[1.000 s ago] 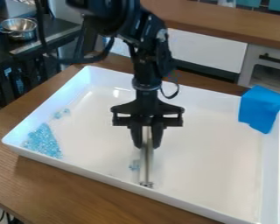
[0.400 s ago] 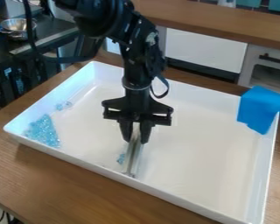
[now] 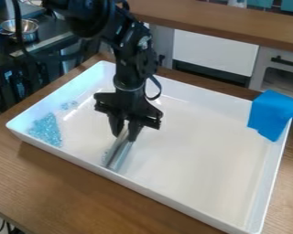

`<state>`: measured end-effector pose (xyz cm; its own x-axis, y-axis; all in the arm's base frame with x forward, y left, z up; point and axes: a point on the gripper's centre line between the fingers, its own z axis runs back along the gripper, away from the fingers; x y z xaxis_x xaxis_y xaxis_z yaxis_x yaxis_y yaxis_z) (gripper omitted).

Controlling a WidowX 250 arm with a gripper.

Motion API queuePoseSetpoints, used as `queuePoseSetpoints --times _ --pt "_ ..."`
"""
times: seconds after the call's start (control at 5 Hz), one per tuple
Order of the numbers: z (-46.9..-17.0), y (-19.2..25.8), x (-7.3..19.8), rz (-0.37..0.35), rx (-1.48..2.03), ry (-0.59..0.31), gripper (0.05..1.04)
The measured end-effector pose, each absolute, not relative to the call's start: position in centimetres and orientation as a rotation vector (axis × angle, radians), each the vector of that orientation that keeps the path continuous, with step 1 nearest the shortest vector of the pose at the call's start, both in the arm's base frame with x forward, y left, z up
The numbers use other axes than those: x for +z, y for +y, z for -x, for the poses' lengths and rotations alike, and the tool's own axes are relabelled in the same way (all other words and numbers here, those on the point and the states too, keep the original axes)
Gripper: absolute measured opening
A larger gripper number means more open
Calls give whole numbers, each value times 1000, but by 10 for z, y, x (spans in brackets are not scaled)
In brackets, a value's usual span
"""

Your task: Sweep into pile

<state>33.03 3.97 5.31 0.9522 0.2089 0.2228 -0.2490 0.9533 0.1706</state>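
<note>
Tool (image 3: 126, 130) shut on blade (image 3: 117, 154), left of middle. Keep blade low on tray (image 3: 198, 208), push gently left, bring beads (image 3: 46, 130) together.

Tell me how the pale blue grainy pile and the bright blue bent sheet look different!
The pale blue grainy pile is many tiny bits; the bright blue bent sheet looks smooth. The pile lies inside the white tray; the sheet drapes over its rim. Both are blue.

Below the claw (image 3: 125, 133), a brown wooden table (image 3: 57, 183) is seen, on which a white tray (image 3: 192, 151) is set, extended to both sides of the claw.
</note>
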Motion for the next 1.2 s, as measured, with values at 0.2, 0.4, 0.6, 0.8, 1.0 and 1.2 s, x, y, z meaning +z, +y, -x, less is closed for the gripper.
queuePoseSetpoints --times 0.2,0.4,0.6,0.8,1.0,1.2 --pt "-333 44 54 -225 206 -225 313" --pt "-335 54 55 -291 196 -258 313" --pt "-340 57 55 -367 146 -281 313" --pt "-343 57 56 -368 138 -266 313" --pt "-349 63 56 -380 128 -225 313" --pt "-358 69 56 -350 162 -183 313"
